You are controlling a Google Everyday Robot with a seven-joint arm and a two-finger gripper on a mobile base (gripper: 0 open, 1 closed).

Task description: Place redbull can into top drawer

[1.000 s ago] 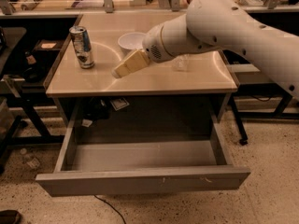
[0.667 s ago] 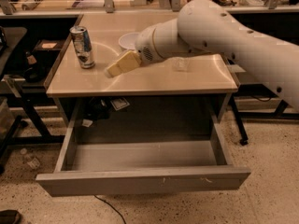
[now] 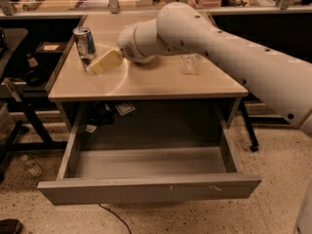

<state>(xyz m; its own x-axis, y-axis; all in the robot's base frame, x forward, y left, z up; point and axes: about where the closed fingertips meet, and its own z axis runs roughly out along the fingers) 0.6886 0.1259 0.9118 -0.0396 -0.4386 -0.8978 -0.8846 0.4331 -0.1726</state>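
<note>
The redbull can (image 3: 84, 44) stands upright near the left edge of the beige table (image 3: 146, 84). My gripper (image 3: 100, 65) reaches in from the right on a big white arm; its pale fingers sit just right of the can's base, close to touching it. The top drawer (image 3: 146, 186) is pulled fully open below the table's front edge, and its grey inside holds a black item and some cards at the back left.
A clear glass (image 3: 189, 63) stands on the table to the right, behind my arm. The white bowl is hidden behind my wrist. Black frames and legs flank the table on both sides. A small bottle (image 3: 32, 165) lies on the floor at left.
My arm has swung left across the table, bringing the gripper from the table's middle to right beside the can. The can and drawer have not moved.
</note>
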